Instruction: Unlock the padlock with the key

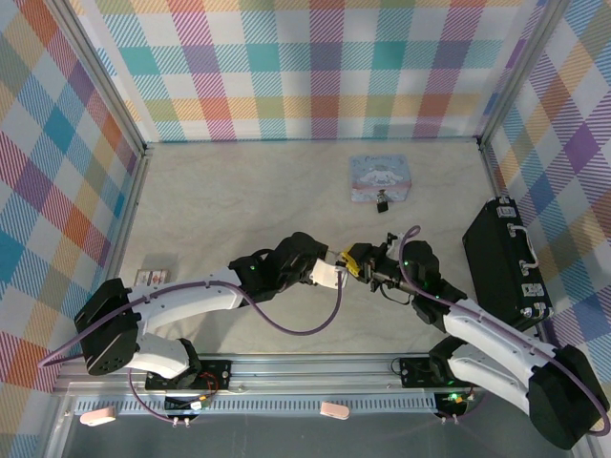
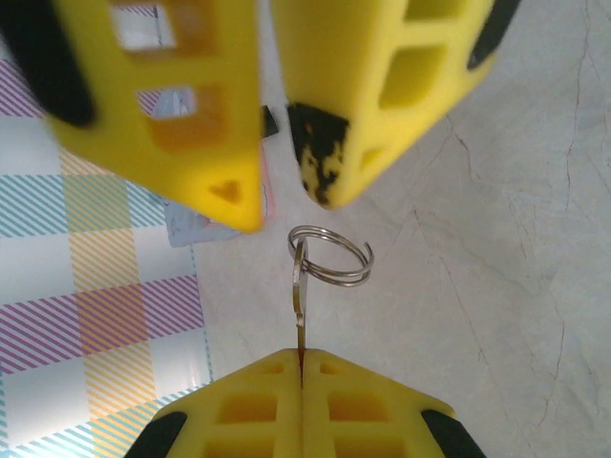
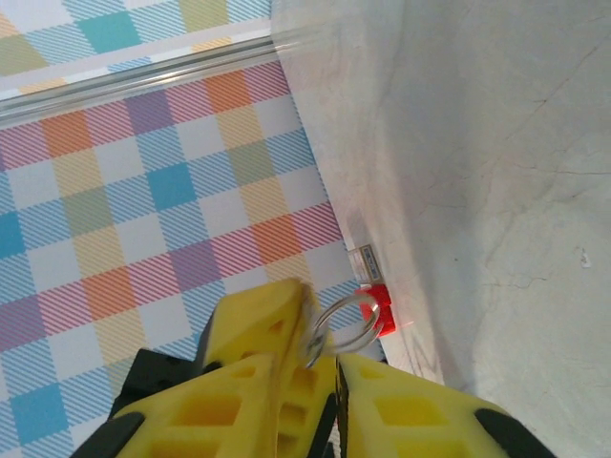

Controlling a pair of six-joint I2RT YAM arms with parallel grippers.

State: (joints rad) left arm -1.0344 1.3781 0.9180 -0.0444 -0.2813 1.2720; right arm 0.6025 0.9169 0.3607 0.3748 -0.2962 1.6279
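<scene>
Jaws of the left gripper [image 2: 301, 367] are clenched on the blade of the key [image 2: 300, 315]. Its split ring [image 2: 329, 256] juts toward the right gripper [image 2: 286, 205], whose yellow fingers [image 2: 329, 181] stand slightly apart just beside the ring, gripping nothing. Both grippers hang over the middle of the tabletop [image 1: 239, 191]. The padlock [image 1: 382, 203] lies at the near side of the pale blue tin [image 1: 382, 177], toward the far edge and right of middle.

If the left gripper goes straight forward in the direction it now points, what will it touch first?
Most likely the right gripper: its fingertips stand just beyond the key ring on the key that the left gripper pinches. Depth is unclear, so the ring may pass between them first.
</scene>
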